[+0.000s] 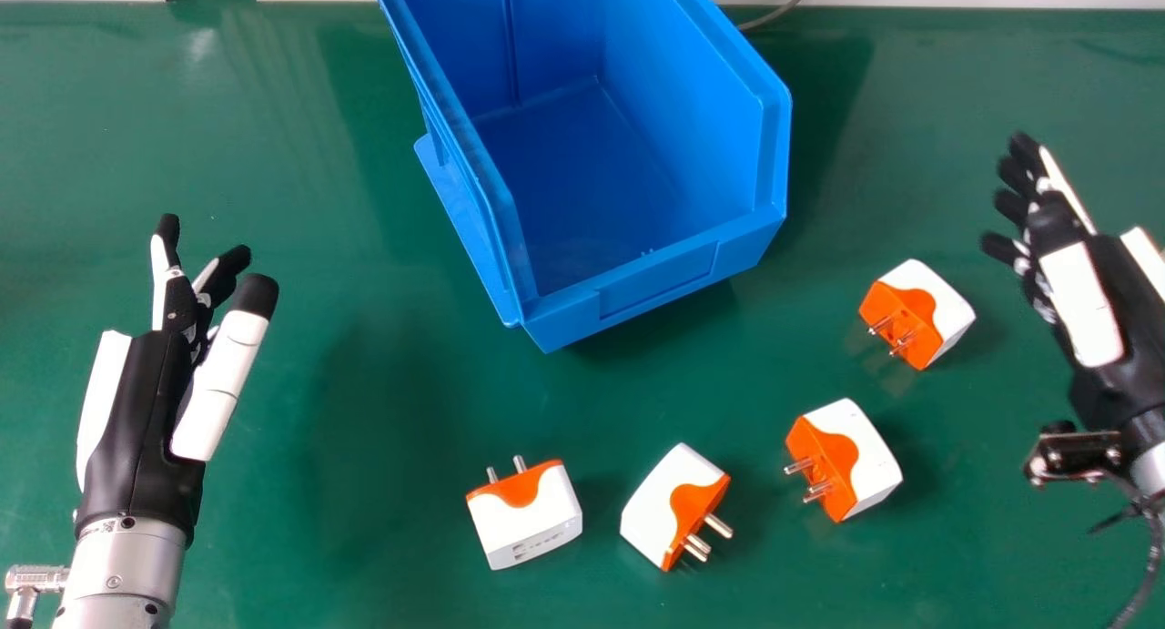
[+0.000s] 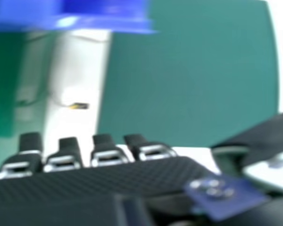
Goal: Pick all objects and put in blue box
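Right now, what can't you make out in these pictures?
Blue box: far end cut off by the head view's top edge.
Right hand: partly cut off by the head view's right edge.
Leftmost plug: print too small to read, head view.
Yellow-and-black item: too small to identify, right hand view.

At the upper left of the frame, part of the blue box (image 2: 21, 14) juts in above a pale strip (image 2: 78, 70), where a dark cable (image 2: 32, 100) curves near a small black-and-yellow piece (image 2: 79, 106). The green surface (image 2: 193, 70) spans the centre and upper right, while the right hand (image 1: 1081, 306) lines the bottom edge, dark fingers (image 2: 104, 143) in a row, thumb (image 2: 259, 136) at the lower right.
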